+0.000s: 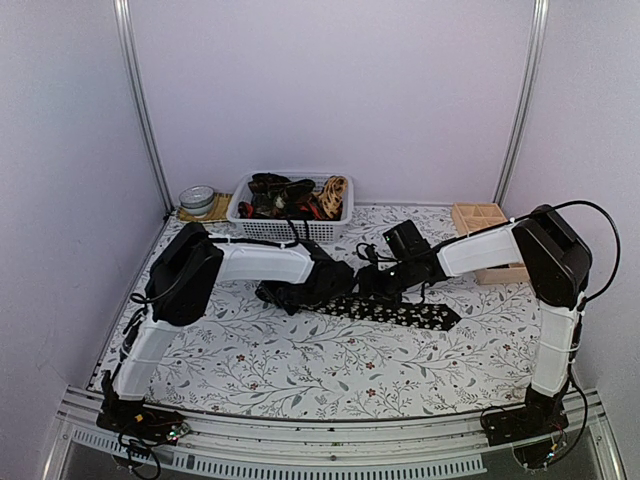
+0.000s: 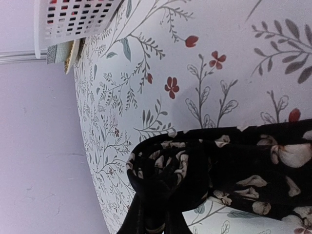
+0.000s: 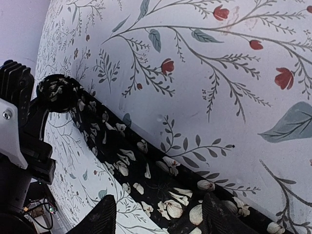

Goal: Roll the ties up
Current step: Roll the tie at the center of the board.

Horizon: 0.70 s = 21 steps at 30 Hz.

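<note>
A black tie [image 1: 400, 313] with pale flower specks lies stretched left to right across the flowered table cover [image 1: 300, 370]. Its left end is wound into a small roll [image 2: 163, 168]. My left gripper [image 2: 156, 217] is shut on that roll, both dark fingers pinching it from below in the left wrist view. In the top view the left gripper [image 1: 290, 295] sits at the tie's left end. My right gripper [image 3: 161, 214] is open, its fingers [image 3: 105, 214] standing apart on either side of the flat tie [image 3: 146, 161]. The roll [image 3: 61, 90] and the left gripper show farther along the tie.
A white basket [image 1: 290, 228] holding more ties stands at the back centre, its corner showing in the left wrist view [image 2: 73, 19]. At the back left a stack of bowls rests on a mat. A wooden box [image 1: 480, 222] is at the back right.
</note>
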Each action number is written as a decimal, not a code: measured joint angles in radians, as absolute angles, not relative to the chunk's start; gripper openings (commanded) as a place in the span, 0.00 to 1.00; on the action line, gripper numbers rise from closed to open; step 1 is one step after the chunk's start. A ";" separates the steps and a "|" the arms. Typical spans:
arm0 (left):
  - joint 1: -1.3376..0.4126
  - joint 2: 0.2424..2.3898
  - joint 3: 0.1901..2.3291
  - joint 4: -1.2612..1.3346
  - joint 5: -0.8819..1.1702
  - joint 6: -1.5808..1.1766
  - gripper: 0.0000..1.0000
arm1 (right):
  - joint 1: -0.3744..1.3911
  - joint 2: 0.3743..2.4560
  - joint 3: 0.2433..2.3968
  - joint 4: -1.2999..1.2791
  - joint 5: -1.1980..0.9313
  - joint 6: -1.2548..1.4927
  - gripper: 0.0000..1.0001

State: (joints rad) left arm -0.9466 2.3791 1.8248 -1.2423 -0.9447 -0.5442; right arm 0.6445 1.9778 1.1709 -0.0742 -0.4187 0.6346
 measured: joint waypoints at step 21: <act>-0.979 2.418 1.863 -1.183 -0.889 -0.459 0.21 | 0.634 1.978 1.171 -0.069 -0.441 0.653 0.63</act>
